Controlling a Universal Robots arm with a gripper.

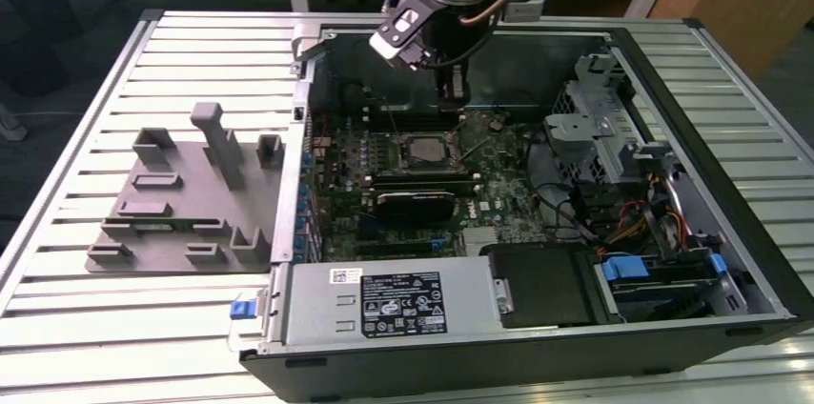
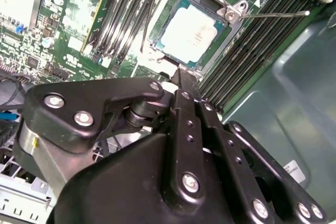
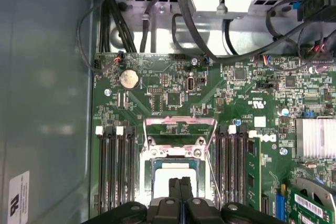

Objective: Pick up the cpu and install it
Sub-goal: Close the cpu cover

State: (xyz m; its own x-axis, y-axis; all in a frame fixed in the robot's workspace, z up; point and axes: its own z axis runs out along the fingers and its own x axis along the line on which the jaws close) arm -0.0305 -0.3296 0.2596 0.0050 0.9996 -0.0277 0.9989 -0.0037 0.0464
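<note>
Silver-grey cpu (image 2: 191,34), one, in one socket (image 2: 206,2), one closed gripper (image 3: 179,181) near

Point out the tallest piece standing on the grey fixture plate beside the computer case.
The slim post with the wider cap. It rises well above everything else on the grey fixture plate, where the rest sits low.
</note>
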